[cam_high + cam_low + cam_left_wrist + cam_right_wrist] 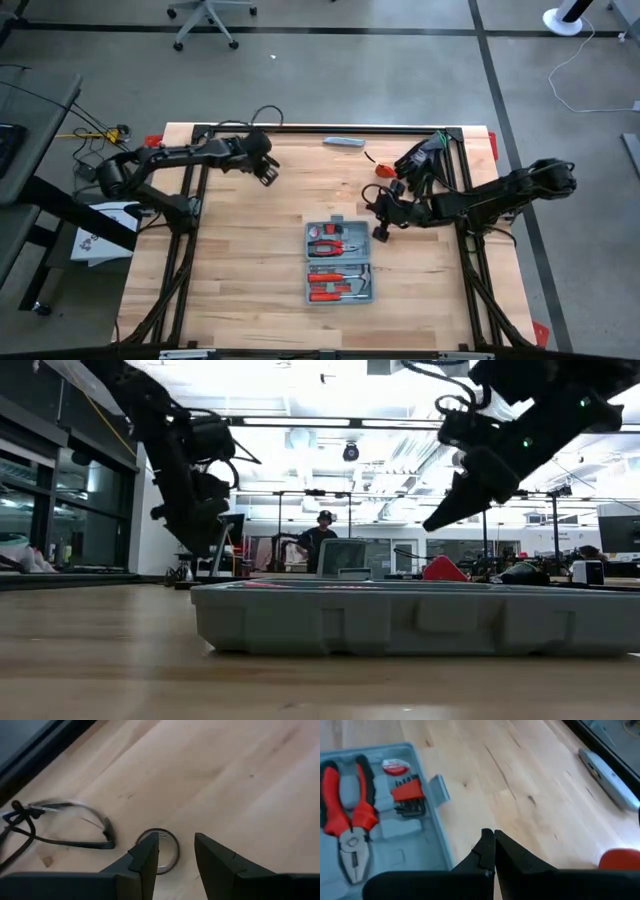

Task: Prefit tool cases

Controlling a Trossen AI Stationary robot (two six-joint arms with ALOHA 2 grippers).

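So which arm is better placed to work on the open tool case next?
Probably the right. Its tool, shut, hovers just beside the tool case, whose latch tab shows close by in the right wrist view. The left tool hangs far off near the table's back edge.

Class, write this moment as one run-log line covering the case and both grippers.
tool case: open, flat on table | left gripper: fingers apart, empty, away from case | right gripper: fingers shut, empty, beside case

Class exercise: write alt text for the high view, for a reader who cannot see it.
An open blue-grey tool case with red-handled tools lies on a wooden table. The right gripper hovers shut beside its right edge; the left gripper waits farther back on the left.
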